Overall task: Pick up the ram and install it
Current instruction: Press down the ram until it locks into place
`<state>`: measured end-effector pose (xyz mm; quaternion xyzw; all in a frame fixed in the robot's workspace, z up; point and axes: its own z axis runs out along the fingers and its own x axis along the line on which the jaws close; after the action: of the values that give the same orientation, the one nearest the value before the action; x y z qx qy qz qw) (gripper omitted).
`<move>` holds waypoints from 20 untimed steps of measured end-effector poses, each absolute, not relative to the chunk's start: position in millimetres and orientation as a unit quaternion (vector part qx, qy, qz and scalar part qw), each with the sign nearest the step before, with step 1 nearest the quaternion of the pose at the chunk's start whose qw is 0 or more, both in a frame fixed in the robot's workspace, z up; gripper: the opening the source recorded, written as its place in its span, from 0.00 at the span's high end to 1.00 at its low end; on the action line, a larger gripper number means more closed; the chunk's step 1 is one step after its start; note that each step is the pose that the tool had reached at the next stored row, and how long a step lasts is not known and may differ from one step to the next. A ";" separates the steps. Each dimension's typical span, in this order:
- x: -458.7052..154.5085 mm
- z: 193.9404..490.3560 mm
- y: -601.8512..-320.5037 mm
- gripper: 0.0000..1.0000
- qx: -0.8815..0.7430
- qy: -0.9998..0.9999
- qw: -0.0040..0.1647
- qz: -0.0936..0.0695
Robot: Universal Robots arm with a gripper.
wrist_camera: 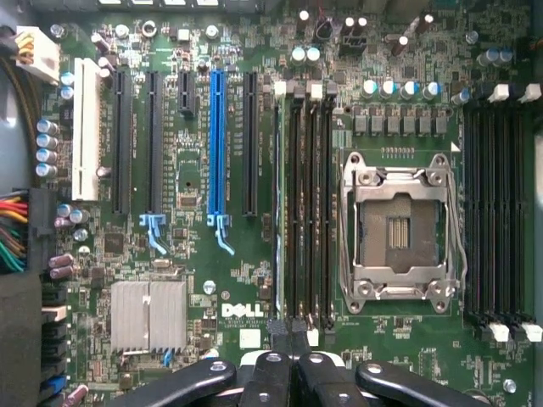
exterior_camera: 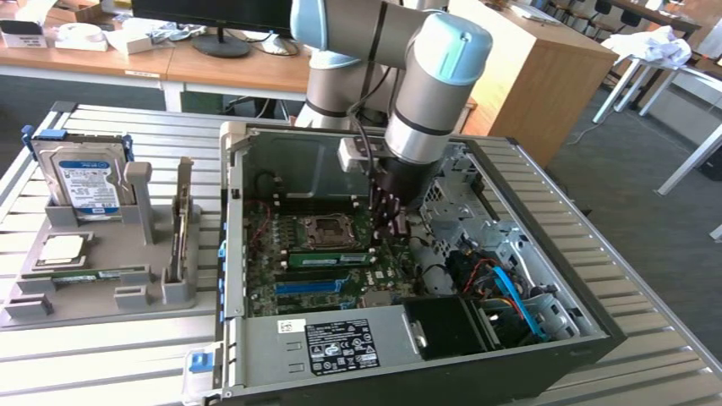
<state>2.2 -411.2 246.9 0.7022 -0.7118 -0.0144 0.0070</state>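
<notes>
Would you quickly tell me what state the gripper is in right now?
Gripper: closed, fingers together above the memory slots; no ram visibly held.

Item: ram (exterior_camera: 327,258), one stick.
Form: long, narrow, thin green board with a pale label along its face.
Pose: standing on its long edge in a memory slot (wrist_camera: 294,212) on the motherboard (wrist_camera: 195,170). Seen edge-on in the wrist view (wrist_camera: 278,212) as a thin pale line.
Position: directly below the gripper (wrist_camera: 289,326), whose closed fingertips sit over one end of the stick.
</notes>
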 end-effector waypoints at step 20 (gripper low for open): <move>-52.0 245.8 -411.2 0.90 0.702 -0.712 0.007 -0.014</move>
<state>-52.0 -411.2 245.8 0.7022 -0.7118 -0.0144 0.0069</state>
